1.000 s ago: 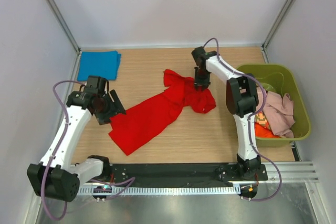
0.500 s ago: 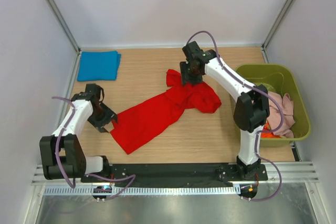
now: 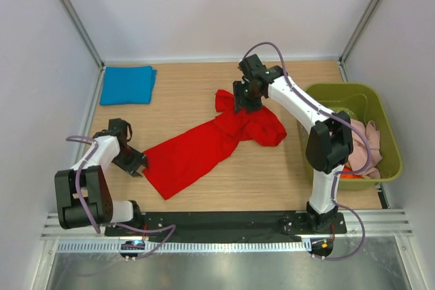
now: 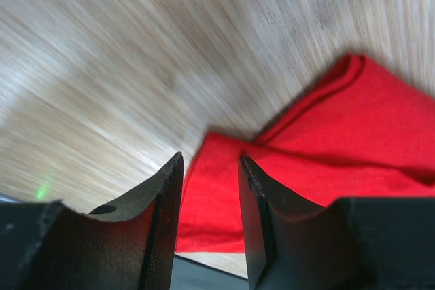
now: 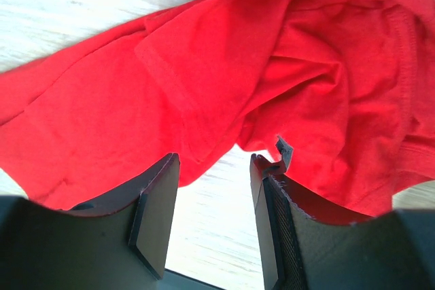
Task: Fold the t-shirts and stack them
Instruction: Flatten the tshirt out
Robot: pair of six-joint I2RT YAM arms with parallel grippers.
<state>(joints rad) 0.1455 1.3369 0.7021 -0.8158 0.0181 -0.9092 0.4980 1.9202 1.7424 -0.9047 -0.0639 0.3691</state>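
Note:
A bright red t-shirt lies spread diagonally across the middle of the table, bunched at its far right end. My left gripper is low at the shirt's near-left hem corner. In the left wrist view its jaws stand apart, with red cloth showing in the gap. My right gripper hovers over the bunched top of the shirt. Its jaws are open, with bare table between them and red cloth just past the tips. A folded blue t-shirt lies at the far left corner.
An olive-green bin stands at the right edge, holding a pale pink shirt and an orange one. Pale walls with metal posts close in the table on three sides. The black arm-base rail runs along the near edge.
The left gripper swung down and nearer to the shirt's hem corner, its jaws narrowing. The right gripper opened wider and rose, staying over the far end of the bunched cloth.

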